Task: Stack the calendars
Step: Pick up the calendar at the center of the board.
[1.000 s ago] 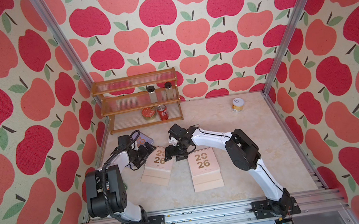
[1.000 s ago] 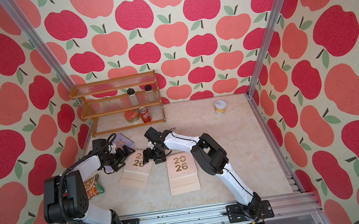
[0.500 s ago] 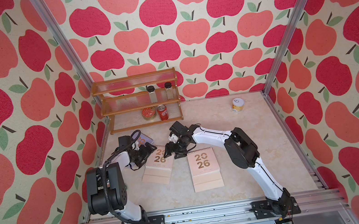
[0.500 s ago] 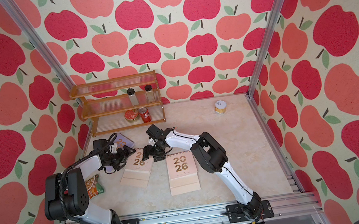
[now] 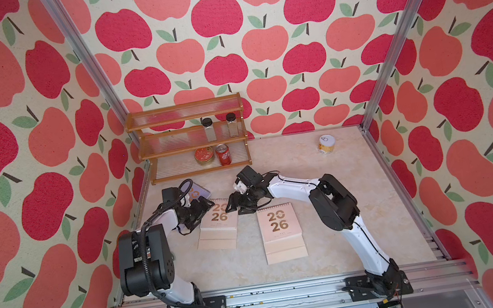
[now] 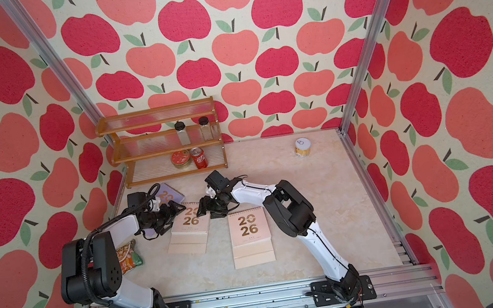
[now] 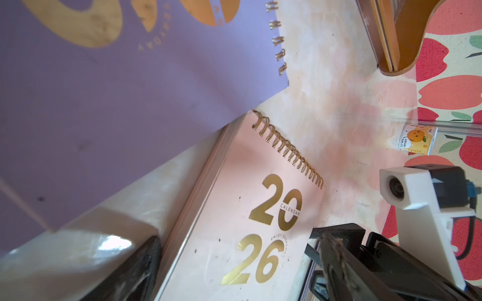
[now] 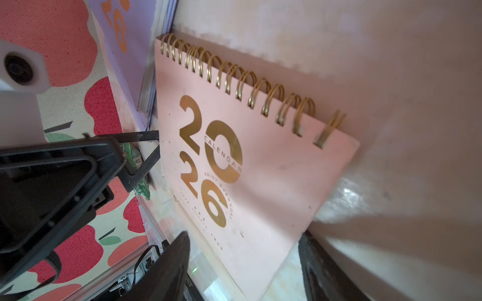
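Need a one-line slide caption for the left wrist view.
Peach-pink spiral-bound 2026 desk calendar lying flat on the beige tabletop, lavender-purple spiral-bound calendar beside it.

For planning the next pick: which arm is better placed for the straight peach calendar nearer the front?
Right. The right tool sits close to the spiral edge of the straight peach calendar, while the left tool is farther, with the tilted peach calendar lying between.

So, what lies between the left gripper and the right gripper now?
The spiral-bound end of a peach calendar lies between the left gripper and the right gripper; both top views show it.
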